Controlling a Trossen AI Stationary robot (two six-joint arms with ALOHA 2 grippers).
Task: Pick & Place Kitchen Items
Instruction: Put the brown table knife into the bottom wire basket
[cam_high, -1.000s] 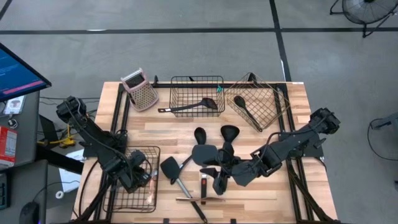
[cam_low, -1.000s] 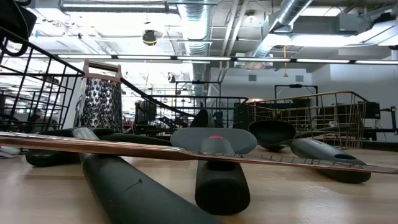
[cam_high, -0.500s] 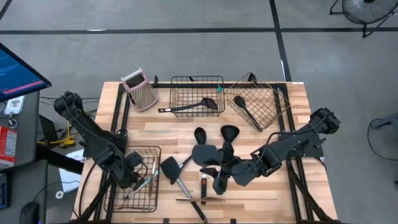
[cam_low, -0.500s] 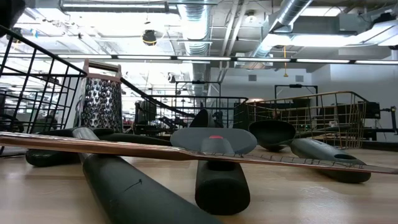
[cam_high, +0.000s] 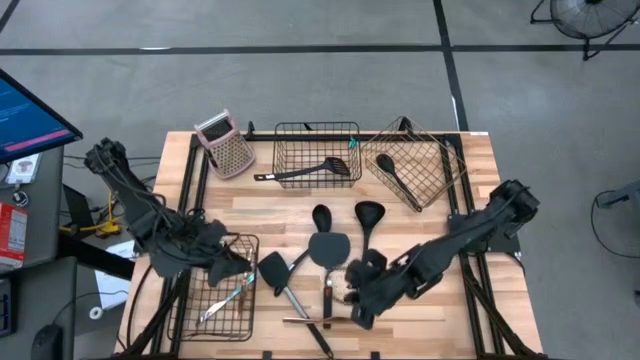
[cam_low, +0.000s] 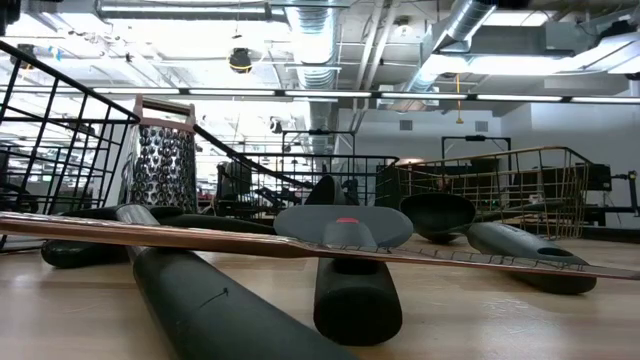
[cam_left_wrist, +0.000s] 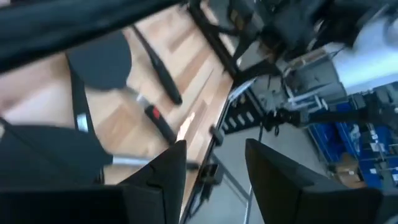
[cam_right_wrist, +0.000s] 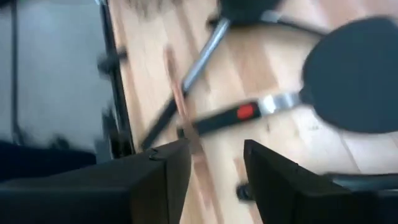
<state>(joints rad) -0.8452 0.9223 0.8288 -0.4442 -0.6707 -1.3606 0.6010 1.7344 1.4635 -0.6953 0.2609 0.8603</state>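
Since a second ago the left gripper (cam_high: 232, 262) has let a thin silver-and-teal tool (cam_high: 226, 300) fall into the near-left basket (cam_high: 190, 320) and drawn back, fingers apart and empty, so that item looks placed. Meanwhile the right gripper (cam_high: 358, 296), fingers also apart around nothing, has swung nearer over the loose black utensils: a flat spatula (cam_high: 330, 250), two ladles beyond it, and a red-marked handle (cam_right_wrist: 239, 112)

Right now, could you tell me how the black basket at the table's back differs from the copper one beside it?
The black basket sits level and holds a slotted spatula whose handle pokes out; the copper basket is tilted, turned at an angle, and holds a black spoon. Both are wire mesh, each holding one utensil.
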